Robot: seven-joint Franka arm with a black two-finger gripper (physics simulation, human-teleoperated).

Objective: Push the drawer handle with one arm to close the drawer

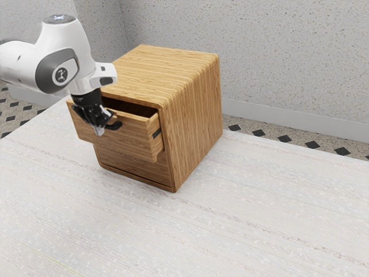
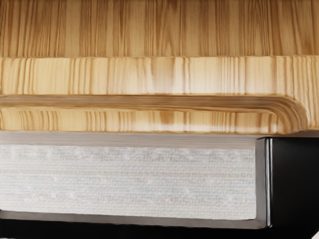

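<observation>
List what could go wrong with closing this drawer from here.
The gripper is right at the black handle, so it could slip off or catch on it during the push.

The cabinet stands on the table with no visible fastening; a hard push might slide it back instead of closing the drawer.

An uneven push could make the drawer, now partly out, bind.

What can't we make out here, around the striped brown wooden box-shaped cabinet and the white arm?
- Floor of the open wooden drawer: exterior view, deep shadow.
- Any touch on the drawer front: exterior view, hidden behind the black two-finger gripper.
- Full outline of the black, grey-edged shape: wrist view, cut off by the edge.
- White arm's base: exterior view, cut off by the left edge.
</observation>
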